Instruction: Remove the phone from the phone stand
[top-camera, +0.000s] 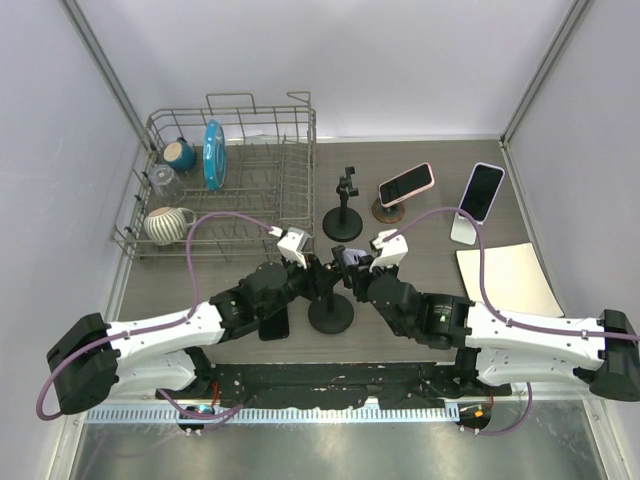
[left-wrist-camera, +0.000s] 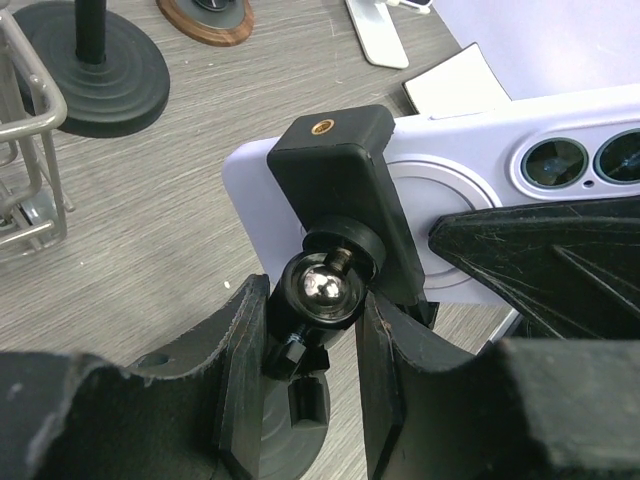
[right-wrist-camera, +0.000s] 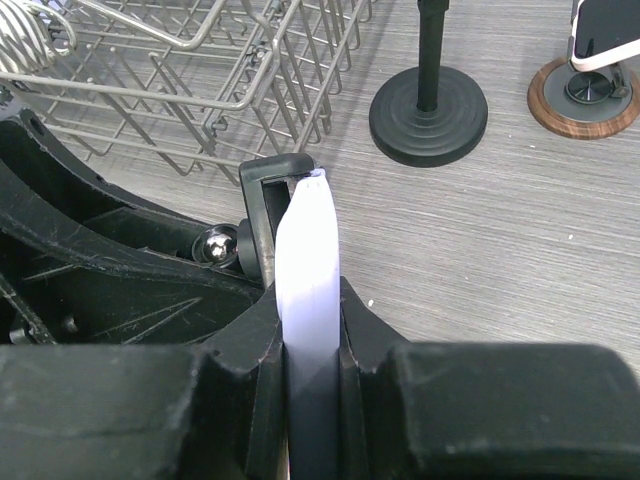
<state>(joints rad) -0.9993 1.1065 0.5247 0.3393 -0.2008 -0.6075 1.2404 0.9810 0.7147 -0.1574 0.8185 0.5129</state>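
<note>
A pale lavender phone (left-wrist-camera: 470, 165) sits sideways in the black clamp (left-wrist-camera: 340, 185) of the phone stand (top-camera: 331, 314) at the table's middle. In the left wrist view its back and camera lenses face me. My left gripper (left-wrist-camera: 312, 325) is shut on the stand's ball joint (left-wrist-camera: 325, 288), one finger on each side of the socket. From the other side my right gripper (right-wrist-camera: 310, 310) is shut on the phone (right-wrist-camera: 308, 260), seen edge-on between its fingers. The clamp's hook (right-wrist-camera: 275, 175) still wraps the phone's far edge. In the top view both grippers (top-camera: 318, 268) (top-camera: 352, 262) meet over the stand.
A wire dish rack (top-camera: 295, 180) with a blue plate (top-camera: 213, 153) and cups stands back left. Behind the grippers is an empty black stand (top-camera: 343, 222). Two more phones rest on a wooden-base stand (top-camera: 405, 185) and a white stand (top-camera: 480, 195). A cream pad (top-camera: 505, 278) lies right.
</note>
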